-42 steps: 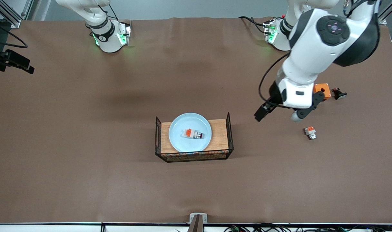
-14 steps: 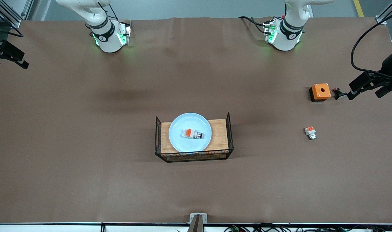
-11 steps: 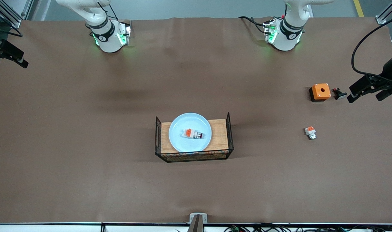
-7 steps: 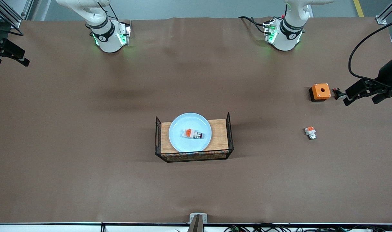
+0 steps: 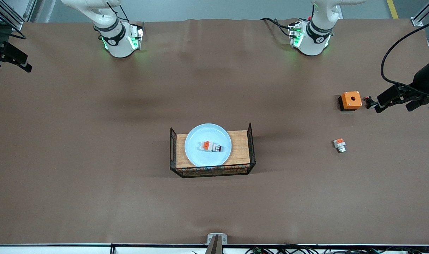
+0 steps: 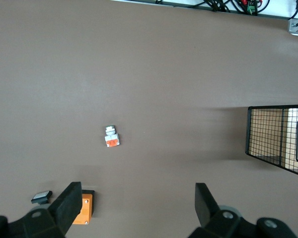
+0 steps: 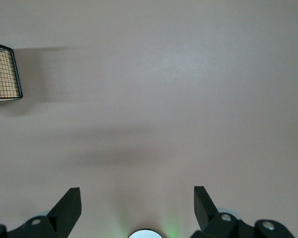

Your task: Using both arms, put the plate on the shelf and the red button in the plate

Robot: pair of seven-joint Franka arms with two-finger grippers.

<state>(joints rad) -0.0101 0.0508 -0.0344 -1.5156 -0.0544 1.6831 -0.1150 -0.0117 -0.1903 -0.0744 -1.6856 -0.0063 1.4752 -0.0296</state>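
Since the small white-grey red button [image 5: 211, 146] lies on the round pale blue plate [image 5: 200, 159] (task looks done), left gripper [image 6: 134, 208] and right gripper [image 7: 136, 208], fingers apart, should stay clear.

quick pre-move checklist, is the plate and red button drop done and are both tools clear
1. Plate sits on the wooden board in the wire basket: ok.
2. Red button lies on the plate: ok.
3. Left tool open, holding nothing: ok.
4. Right tool open, holding nothing: ok.
5. Left tool clear of the orange box and the small black part: ok, it hangs high above them.
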